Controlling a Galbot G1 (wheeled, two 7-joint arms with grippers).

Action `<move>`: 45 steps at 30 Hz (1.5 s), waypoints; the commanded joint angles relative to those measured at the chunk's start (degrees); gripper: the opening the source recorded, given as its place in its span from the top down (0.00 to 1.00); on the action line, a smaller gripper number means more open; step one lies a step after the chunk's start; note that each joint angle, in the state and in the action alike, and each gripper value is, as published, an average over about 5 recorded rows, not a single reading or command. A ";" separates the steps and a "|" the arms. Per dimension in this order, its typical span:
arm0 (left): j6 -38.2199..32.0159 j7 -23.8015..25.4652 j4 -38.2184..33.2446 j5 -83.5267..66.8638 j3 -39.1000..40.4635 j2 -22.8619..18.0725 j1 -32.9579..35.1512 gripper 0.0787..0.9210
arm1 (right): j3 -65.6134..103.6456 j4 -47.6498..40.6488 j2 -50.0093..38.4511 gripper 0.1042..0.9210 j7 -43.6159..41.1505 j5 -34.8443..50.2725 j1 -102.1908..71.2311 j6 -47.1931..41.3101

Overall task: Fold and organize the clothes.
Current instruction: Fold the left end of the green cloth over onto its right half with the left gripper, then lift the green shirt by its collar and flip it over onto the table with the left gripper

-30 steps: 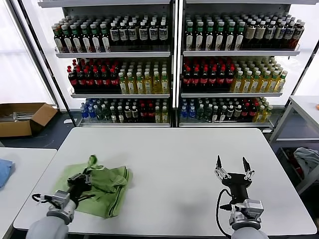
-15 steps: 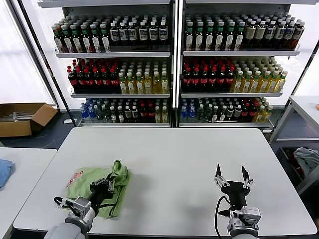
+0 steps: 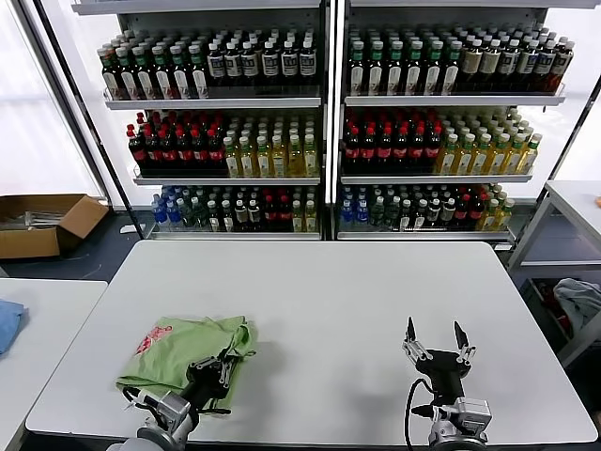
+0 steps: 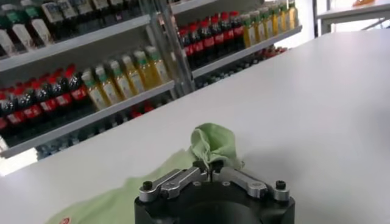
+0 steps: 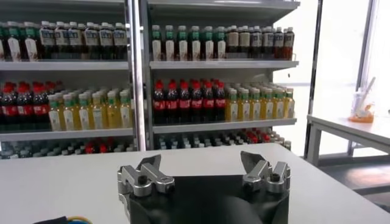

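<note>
Green polo shirt (image 3: 188, 345) pinched in left tool (image 3: 214, 365)

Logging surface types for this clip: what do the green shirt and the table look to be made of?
Green shirt: soft woven or knit fabric, matte; it creases and bunches where the left claw pinches it. Table: smooth, hard white top, probably laminate, with a faint sheen. The right claw hovers open.
</note>
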 commanded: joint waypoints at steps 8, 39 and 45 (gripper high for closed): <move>-2.38 -3.68 9.72 -12.31 2.84 -5.98 -3.52 0.81 | -0.22 -0.60 -1.10 0.12 0.05 0.47 1.40 -0.29; 0.17 -4.04 15.02 -27.11 -22.65 8.79 0.27 0.12 | -4.03 -3.42 -3.13 0.12 -0.48 1.72 7.10 -1.06; 0.87 -2.84 18.22 -30.04 -21.09 7.48 -1.71 0.12 | -3.96 -3.35 -2.61 0.12 -0.49 1.35 6.42 -0.97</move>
